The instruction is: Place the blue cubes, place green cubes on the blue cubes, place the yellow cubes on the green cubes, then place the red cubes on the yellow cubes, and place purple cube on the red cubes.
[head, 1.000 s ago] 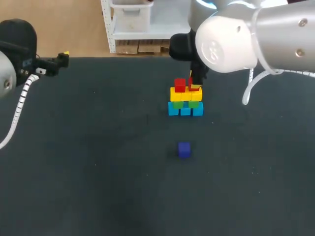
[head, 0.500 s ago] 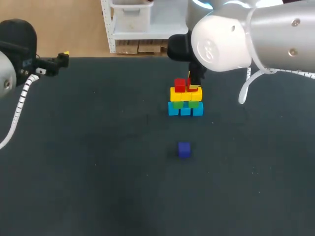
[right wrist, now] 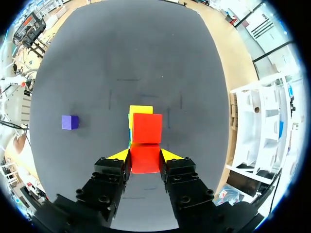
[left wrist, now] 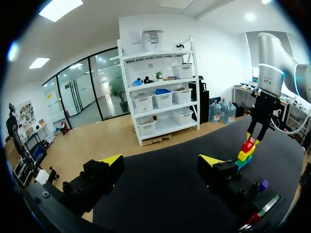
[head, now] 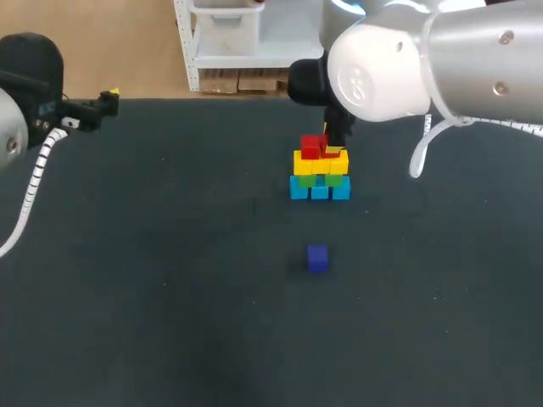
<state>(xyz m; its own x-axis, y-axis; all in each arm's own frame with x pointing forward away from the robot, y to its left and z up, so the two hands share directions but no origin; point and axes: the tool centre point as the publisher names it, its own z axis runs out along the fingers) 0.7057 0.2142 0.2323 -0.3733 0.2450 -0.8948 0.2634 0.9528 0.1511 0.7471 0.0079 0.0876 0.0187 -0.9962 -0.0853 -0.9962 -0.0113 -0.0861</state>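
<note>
Left jaws, upper left of the head view, are spread wide w/ nothing in them, well apart from the work. Mid-frame is the stack: blue cubes (head: 319, 190) at the base, then green cubes (head: 333, 180), yellow cubes (head: 320, 163), and one red cube (head: 310, 147) on top. Right jaws are clamped on the second red cube (right wrist: 145, 160), at or just above the yellow layer, beside the first. Left to do, I judge: release it, then cap w/ the purple cube (head: 317, 258), which sits alone on the table (head: 170, 297) below the stack. Right wrist view shows the grip from both sides; in the head view the right fingers only partly hide the cube.
</note>
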